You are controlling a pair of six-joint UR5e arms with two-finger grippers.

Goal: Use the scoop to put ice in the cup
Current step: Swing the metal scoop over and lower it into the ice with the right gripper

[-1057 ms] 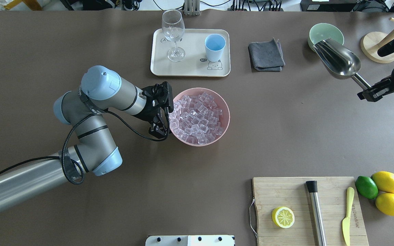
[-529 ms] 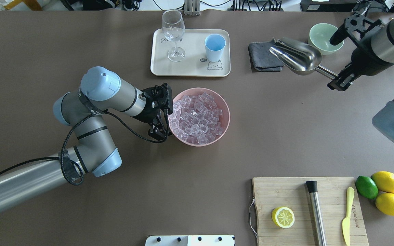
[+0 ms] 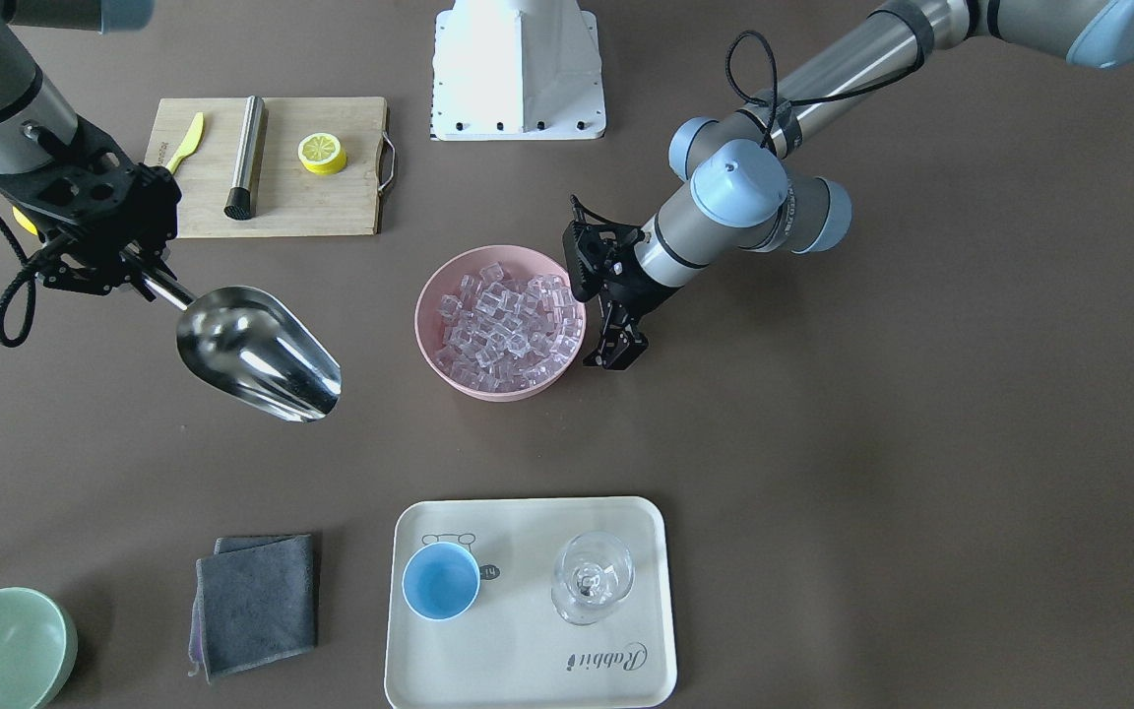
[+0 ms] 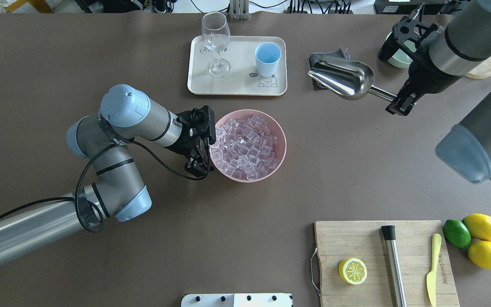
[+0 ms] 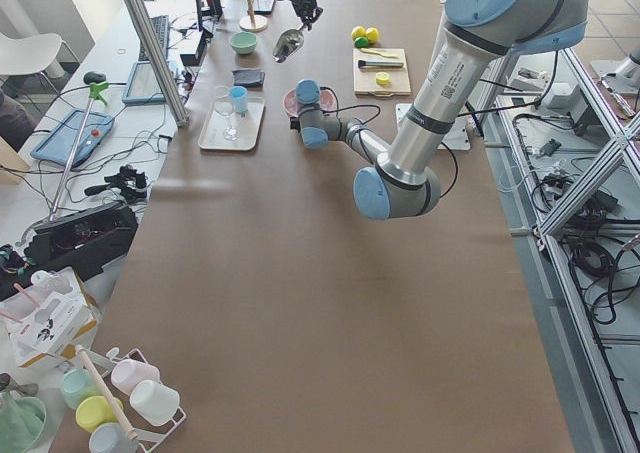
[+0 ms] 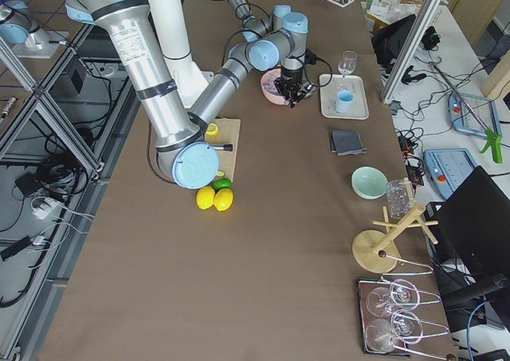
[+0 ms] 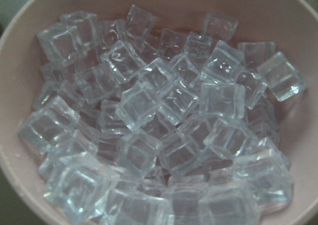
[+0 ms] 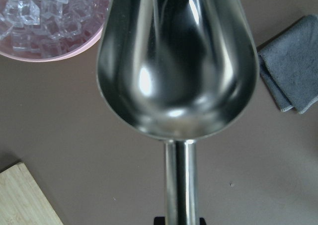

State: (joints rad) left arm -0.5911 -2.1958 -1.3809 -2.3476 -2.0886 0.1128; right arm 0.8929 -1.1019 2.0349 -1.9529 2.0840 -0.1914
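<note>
The ice [image 4: 245, 145] fills a pink bowl [image 4: 285, 145] at the table's middle; both show in the front view as ice [image 3: 503, 320] and bowl [image 3: 424, 315], and the ice fills the left wrist view [image 7: 159, 125]. The light-blue cup [image 4: 267, 59] stands empty on a cream tray [image 4: 237, 87], also in the front view [image 3: 440, 581]. My right gripper [image 4: 399, 104] is shut on the handle of the silver scoop [image 4: 343, 79], held empty in the air right of the tray [image 8: 174, 61]. My left gripper [image 4: 197, 167] sits against the bowl's left rim, fingers spread.
A stemmed glass [image 4: 215, 42] shares the tray. A grey cloth [image 3: 257, 601] and a pale-green bowl [image 3: 1, 650] lie beyond the scoop. A cutting board [image 4: 369, 238] at the near right holds a lemon half [image 4: 352, 271], a steel cylinder [image 4: 392, 264] and a yellow knife [image 4: 433, 273].
My right arm has carried the scoop left, from over the green bowl to the near side of the grey cloth. My left gripper has barely shifted at the bowl's rim.
</note>
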